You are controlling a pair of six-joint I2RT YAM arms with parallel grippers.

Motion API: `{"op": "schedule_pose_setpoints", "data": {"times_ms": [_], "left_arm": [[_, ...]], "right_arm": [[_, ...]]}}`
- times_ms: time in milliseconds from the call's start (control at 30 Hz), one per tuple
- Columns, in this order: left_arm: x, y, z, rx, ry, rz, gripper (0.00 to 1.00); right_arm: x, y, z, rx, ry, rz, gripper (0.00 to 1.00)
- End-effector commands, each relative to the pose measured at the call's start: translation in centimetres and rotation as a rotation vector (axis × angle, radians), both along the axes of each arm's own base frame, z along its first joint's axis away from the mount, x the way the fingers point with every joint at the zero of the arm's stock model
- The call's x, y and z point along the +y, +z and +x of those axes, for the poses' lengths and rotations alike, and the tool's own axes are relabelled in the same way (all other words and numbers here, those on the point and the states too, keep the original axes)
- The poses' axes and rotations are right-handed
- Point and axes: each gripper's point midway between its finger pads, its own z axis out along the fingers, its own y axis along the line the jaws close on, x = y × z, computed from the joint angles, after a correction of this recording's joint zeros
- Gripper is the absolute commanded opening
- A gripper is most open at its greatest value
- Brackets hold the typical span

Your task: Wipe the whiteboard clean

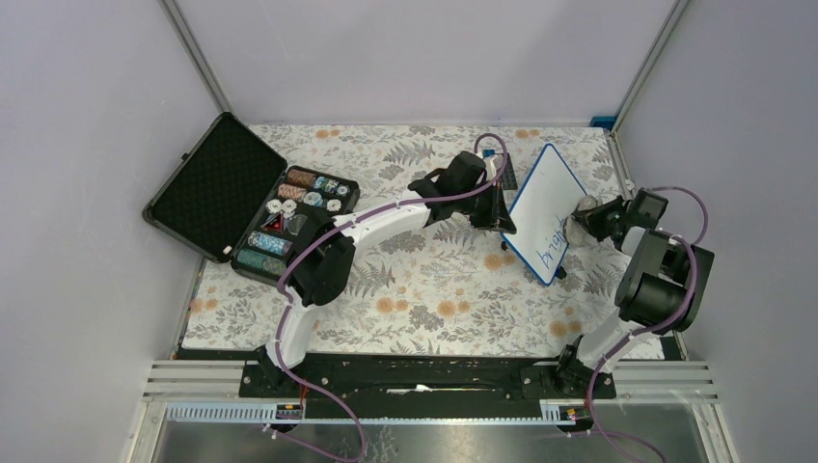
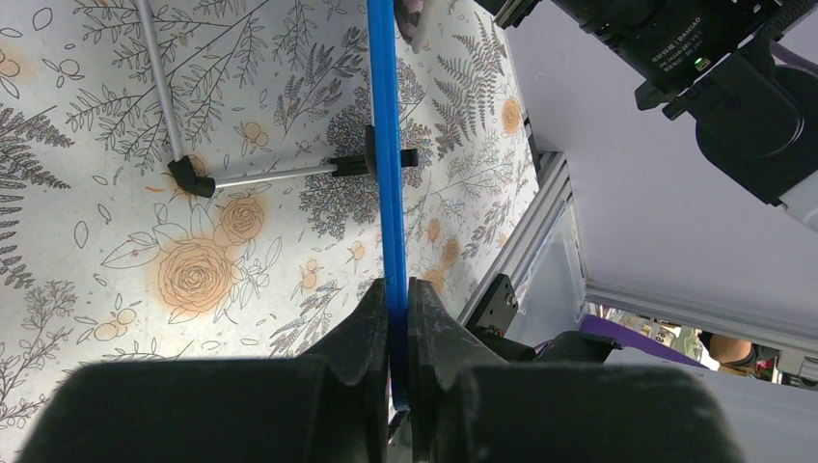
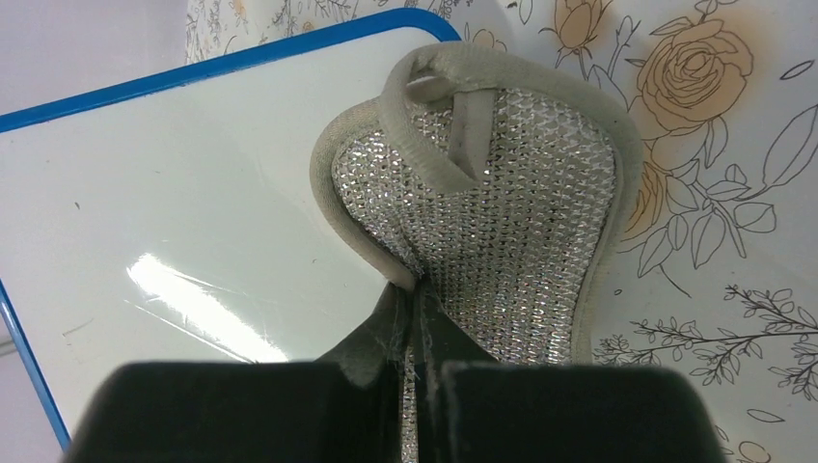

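Open black case (image 1: 205,189) of poker chips (image 1: 307,179) — floral tablecloth (image 1: 424,294)

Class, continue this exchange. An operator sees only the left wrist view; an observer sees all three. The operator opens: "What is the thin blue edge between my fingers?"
Observer: The frame of the whiteboard; the left gripper holds it tilted up, its face toward the right arm.
Operator: Is there writing left on it?
Observer: Yes, blue handwriting along its near end.
Operator: What does the right arm hold?
Observer: The right gripper is shut on a silver mesh pad with a grey rim, lying over a corner of the board.
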Motion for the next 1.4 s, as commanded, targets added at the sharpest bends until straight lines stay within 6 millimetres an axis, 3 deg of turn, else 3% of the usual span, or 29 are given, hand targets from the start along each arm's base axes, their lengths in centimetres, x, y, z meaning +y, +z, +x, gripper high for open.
{"op": "schedule_pose_setpoints", "data": {"times_ms": [0, 100, 233, 333, 400, 500, 767, 867, 1000, 1100, 1200, 1300, 1367], "left_arm": [[-0.2, -1.1, -1.8, -0.026, -0.077, 0.015, 0.00], [-0.3, -1.3, -2.0, -0.017, -0.087, 0.013, 0.00], [-0.5, -1.3, -2.1, -0.011, -0.092, 0.009, 0.00], [-0.5, -1.4, -2.2, -0.010, -0.090, 0.006, 0.00], [-0.5, -1.4, -2.2, -0.009, -0.091, 0.007, 0.00], [-0.4, -1.4, -2.2, -0.012, -0.089, 0.009, 0.00], [-0.2, -1.0, -2.1, -0.025, -0.086, 0.007, 0.00], [-0.3, -1.1, -2.2, -0.022, -0.088, 0.008, 0.00], [-0.4, -1.5, -2.2, -0.012, -0.090, 0.010, 0.00], [-0.4, -1.6, -2.3, -0.009, -0.094, 0.009, 0.00], [-0.4, -1.7, -2.2, -0.005, -0.093, 0.011, 0.00], [-0.4, -1.8, -2.3, -0.003, -0.095, 0.011, 0.00], [-0.4, -1.9, -2.3, -0.002, -0.094, 0.014, 0.00]], "right_arm": [[2.3, -1.2, -1.6, 0.084, 0.067, -0.004, 0.00], [4.5, 3.2, -0.8, 0.007, 0.129, -0.084, 0.00], [9.2, 8.8, -0.9, -0.116, 0.227, -0.145, 0.00], [10.9, 10.9, -1.4, -0.201, 0.253, -0.139, 0.01], [10.4, 10.3, -1.6, -0.191, 0.226, -0.166, 0.01], [8.4, 7.6, -1.7, -0.107, 0.161, -0.194, 0.00], [4.3, -3.4, -4.2, 0.184, 0.055, 0.003, 0.00], [4.4, -4.2, -4.6, 0.202, 0.076, 0.023, 0.00], [4.5, -1.0, -3.6, 0.105, 0.103, -0.018, 0.00], [5.3, 2.6, -3.0, 0.037, 0.131, -0.101, 0.00], [8.3, 7.1, -2.1, -0.075, 0.212, -0.173, 0.00], [11.9, 10.0, -2.6, -0.125, 0.295, -0.207, 0.00], [13.1, 10.9, -3.0, -0.165, 0.317, -0.204, 0.01]]}}
